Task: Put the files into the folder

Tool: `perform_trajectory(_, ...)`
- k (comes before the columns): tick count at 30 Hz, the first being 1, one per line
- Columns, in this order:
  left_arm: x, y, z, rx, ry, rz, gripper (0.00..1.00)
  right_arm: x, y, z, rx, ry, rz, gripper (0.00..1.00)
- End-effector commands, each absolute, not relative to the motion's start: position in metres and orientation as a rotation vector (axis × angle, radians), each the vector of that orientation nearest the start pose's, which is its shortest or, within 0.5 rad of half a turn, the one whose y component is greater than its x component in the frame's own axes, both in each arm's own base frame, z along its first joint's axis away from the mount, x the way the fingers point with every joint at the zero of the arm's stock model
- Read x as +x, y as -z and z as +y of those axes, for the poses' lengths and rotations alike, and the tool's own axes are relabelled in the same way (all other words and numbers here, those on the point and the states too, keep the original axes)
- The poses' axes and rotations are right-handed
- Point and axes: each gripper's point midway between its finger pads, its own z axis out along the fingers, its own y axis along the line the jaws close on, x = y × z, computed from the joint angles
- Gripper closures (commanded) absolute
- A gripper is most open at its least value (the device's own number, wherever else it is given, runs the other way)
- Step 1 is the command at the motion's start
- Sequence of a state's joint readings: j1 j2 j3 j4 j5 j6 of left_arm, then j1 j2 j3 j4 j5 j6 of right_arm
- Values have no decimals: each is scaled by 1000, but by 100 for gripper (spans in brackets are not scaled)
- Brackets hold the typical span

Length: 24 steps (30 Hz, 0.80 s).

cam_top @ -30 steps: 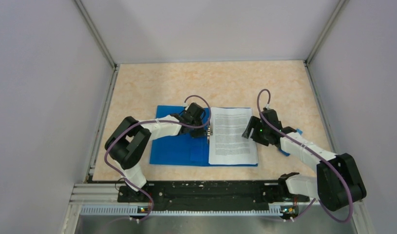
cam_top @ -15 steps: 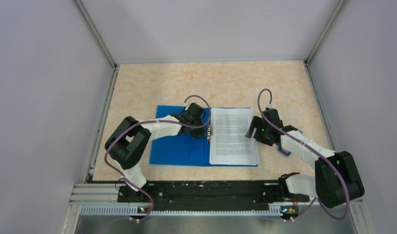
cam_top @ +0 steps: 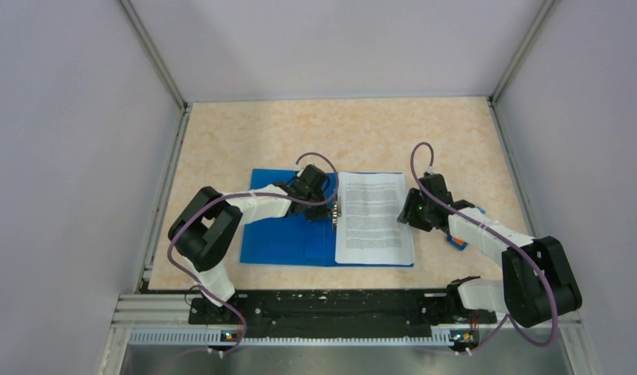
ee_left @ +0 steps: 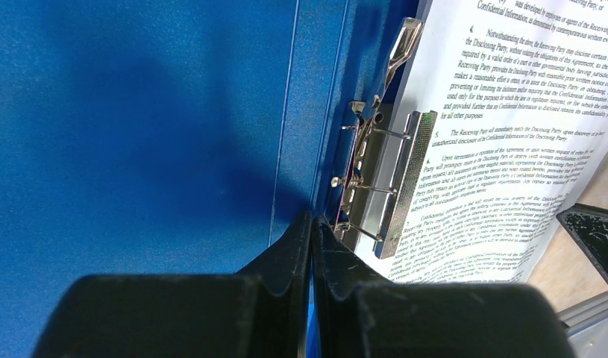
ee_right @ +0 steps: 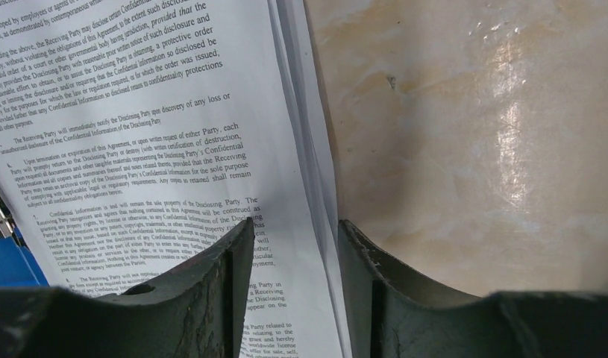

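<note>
The blue folder (cam_top: 288, 234) lies open and flat on the table, its metal clip (ee_left: 390, 179) at the spine. The files (cam_top: 373, 219), white printed sheets, lie on its right half with their left edge at the clip. My left gripper (cam_top: 331, 209) is shut, tips (ee_left: 312, 224) down on the blue folder (ee_left: 136, 134) just left of the clip, nothing visibly held. My right gripper (cam_top: 413, 211) is open and straddles the right edge of the files (ee_right: 151, 134). One finger is over the print and the other at the edge by the bare table (ee_right: 472, 134).
A small orange-and-blue object (cam_top: 458, 241) lies on the table under the right forearm. Grey walls enclose the table on the left, back and right. The arms' base rail (cam_top: 323, 308) runs along the near edge.
The right gripper has shifted slightly to the right, to the paper's edge, and its jaws have narrowed. The left arm, folder and files have not moved.
</note>
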<state>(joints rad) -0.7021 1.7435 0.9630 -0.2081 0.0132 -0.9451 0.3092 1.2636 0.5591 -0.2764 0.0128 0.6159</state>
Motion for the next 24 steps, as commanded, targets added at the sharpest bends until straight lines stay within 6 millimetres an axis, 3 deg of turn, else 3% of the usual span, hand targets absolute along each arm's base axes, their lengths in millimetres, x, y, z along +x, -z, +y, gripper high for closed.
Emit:
perform_trajectory(1,277,-4,-276,-332,518,2705,92,271,-44,115,382,-406,2514,57)
perform_trajectory(6,277,-4,-276,-334,520,2705,92,272,-49,122,366,-429,2509,67)
perform_trajectory(16,276,-2,-275,-332,515,2709,92,272,-45,123,357,-409,2520,74)
perform_trajectory(18,275,-1,-275,-332,511,2711,92,271,-44,123,357,-404,2526,74)
perform_trajectory(24,275,-1,-274,-336,510,2711,92,270,-45,116,361,-362,2517,60)
